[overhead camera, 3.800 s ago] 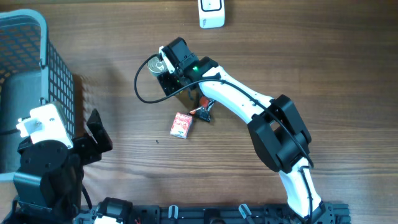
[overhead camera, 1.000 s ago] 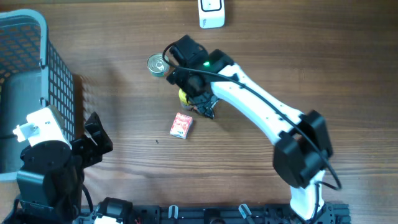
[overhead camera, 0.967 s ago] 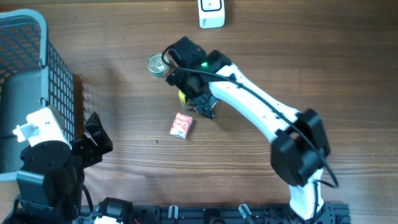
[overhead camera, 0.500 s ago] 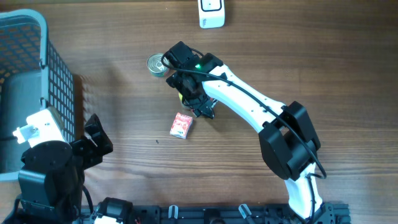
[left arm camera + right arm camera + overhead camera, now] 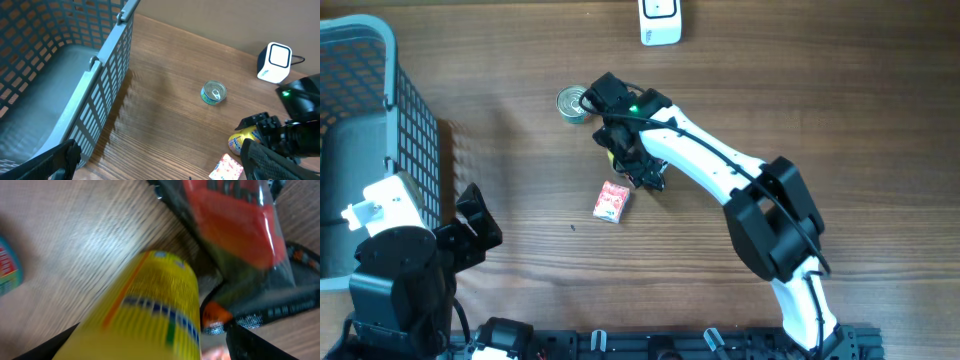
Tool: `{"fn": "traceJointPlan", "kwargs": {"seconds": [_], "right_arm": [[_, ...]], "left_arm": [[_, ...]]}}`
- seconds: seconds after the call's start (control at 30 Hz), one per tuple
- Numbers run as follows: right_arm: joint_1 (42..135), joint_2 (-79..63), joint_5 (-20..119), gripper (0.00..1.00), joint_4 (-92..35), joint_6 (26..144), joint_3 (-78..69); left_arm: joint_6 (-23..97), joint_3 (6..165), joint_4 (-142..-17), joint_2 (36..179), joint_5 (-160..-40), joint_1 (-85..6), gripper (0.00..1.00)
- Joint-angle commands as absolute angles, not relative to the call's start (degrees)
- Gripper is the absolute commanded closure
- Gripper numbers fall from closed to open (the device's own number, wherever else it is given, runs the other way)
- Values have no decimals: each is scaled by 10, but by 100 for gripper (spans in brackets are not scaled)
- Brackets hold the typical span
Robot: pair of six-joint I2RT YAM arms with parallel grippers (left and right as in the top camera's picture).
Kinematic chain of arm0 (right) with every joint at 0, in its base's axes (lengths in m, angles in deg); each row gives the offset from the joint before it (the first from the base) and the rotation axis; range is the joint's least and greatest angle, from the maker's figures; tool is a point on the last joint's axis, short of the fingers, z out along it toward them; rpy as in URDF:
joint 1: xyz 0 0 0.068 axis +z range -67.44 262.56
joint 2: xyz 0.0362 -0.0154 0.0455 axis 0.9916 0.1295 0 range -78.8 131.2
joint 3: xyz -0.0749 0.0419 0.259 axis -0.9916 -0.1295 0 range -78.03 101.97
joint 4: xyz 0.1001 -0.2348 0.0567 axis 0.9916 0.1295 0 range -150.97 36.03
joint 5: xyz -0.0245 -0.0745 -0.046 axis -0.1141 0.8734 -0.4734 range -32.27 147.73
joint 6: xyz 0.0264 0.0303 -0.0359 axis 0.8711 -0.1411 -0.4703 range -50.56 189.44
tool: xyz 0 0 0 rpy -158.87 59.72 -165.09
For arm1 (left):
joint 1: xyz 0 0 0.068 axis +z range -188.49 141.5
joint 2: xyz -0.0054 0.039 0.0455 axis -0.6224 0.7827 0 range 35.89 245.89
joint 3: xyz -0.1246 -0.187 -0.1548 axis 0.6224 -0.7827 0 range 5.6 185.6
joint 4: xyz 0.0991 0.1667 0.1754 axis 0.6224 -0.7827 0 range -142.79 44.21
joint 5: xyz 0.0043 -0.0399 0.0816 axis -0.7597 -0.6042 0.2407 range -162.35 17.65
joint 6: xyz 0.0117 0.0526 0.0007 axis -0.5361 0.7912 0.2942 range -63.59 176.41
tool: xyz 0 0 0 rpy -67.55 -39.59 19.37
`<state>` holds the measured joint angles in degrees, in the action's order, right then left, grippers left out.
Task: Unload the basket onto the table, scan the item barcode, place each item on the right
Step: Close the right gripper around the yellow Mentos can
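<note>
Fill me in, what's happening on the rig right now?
The right end effector is down over a yellow item, jaws open on either side, not clearly gripping. A tin and red box sit nearby. The scanner stands at the far side. The left end effector hangs open by the basket.

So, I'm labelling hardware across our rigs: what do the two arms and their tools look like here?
The right arm has white links, black joints, a lit green light and a thin black cable along it. The left arm is black with a white block. Its tool's fingers are black.
</note>
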<state>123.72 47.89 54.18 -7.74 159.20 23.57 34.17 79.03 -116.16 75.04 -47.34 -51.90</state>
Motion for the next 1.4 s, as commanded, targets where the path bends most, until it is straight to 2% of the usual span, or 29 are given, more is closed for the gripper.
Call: {"fn": "traceJointPlan", "kwargs": {"seconds": [0.0,0.07,0.2,0.3,0.4,0.53,0.8,0.93,1.0,1.07,1.17,1.23,1.3,1.37], "right_arm": [[1237,492,551,19,-77,1590,236],[1237,492,552,21,-84,1556,236],[1236,492,552,34,-89,1468,236],[1235,492,552,36,-89,1410,236],[1235,492,552,43,-94,1352,236],[1235,492,552,44,-103,1227,236],[1235,492,543,43,-104,894,236],[1235,492,543,43,-107,777,236],[1235,492,544,38,-108,710,236],[1235,492,544,37,-108,646,236],[1235,492,546,48,-114,530,236],[1235,492,552,49,-123,464,236],[1235,492,554,39,-135,404,236],[1235,492,555,38,-146,368,236]], "left_arm": [[332,787,-1162,749,-479,-522,0],[332,787,-1162,749,-479,-522,0],[332,787,-1162,749,-479,-522,0],[332,787,-1162,749,-479,-522,0],[332,787,-1162,749,-479,-522,0],[332,787,-1164,749,-479,-522,0],[332,787,-1164,749,-479,-522,0],[332,787,-1164,749,-479,-522,0],[332,787,-1164,749,-479,-522,0],[332,787,-1164,749,-479,-522,0],[332,787,-1164,749,-479,-522,0],[332,787,-1164,749,-479,-522,0],[332,787,-1164,749,-479,-522,0],[332,787,-1164,749,-479,-522,0]]}}
